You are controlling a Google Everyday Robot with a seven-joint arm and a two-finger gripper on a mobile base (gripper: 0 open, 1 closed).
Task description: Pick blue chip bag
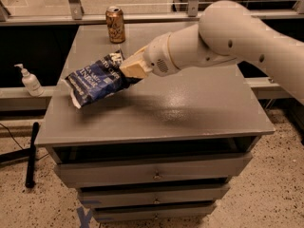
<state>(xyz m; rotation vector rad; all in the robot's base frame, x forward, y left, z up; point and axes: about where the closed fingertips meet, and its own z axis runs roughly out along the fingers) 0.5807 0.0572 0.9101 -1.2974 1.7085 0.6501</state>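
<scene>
The blue chip bag (95, 81) is dark navy foil with white lettering and white sealed edges. It hangs tilted over the left part of the grey cabinet top (190, 108), its right end raised and its lower left corner close to the surface. My gripper (127, 69) has tan fingers and reaches in from the right on the white arm. It is shut on the bag's upper right end. The fingertips are partly hidden by the foil.
A brown soda can (115, 24) stands at the back of the cabinet top, behind the bag. A white pump bottle (30, 80) sits on a ledge to the left. A black pole (31, 153) leans on the floor. Drawers (154, 175) lie below the front edge.
</scene>
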